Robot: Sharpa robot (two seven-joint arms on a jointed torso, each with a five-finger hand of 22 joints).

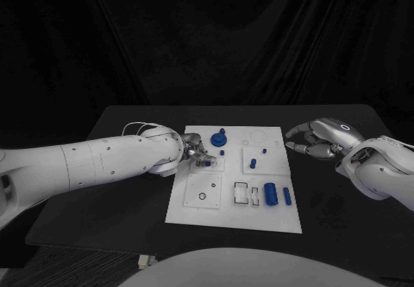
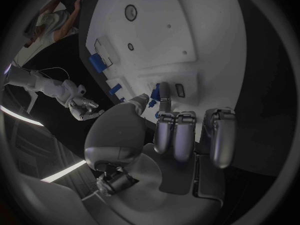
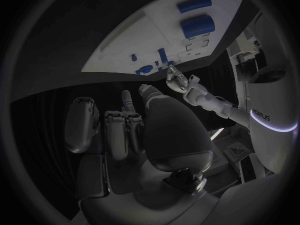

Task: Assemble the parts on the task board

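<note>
The white task board (image 1: 194, 212) lies mid-table. My left hand (image 1: 194, 154) hovers over its upper left area, thumb and a finger pinching a small blue part (image 1: 210, 162); the left wrist view shows that part (image 2: 155, 91) between the fingertips of this hand (image 2: 169, 135), just above the board (image 2: 156, 35). A blue gear-like part (image 1: 218, 140) stands near the board's far edge. Two small blue pegs (image 1: 255, 162) stand in the middle. Two blue cylinders (image 1: 271, 194) lie at the right. My right hand (image 1: 314, 139) hangs beside the board's far right corner, fingers curled in on nothing.
A black rectangular slot piece (image 1: 242, 194) and a ring outline (image 1: 203, 196) sit on the board's near half. Black table (image 1: 121, 209) surrounds the board on all sides. In the right wrist view, my right hand (image 3: 144, 130) is off the board (image 3: 144, 40), with the left hand (image 3: 181, 80) beyond.
</note>
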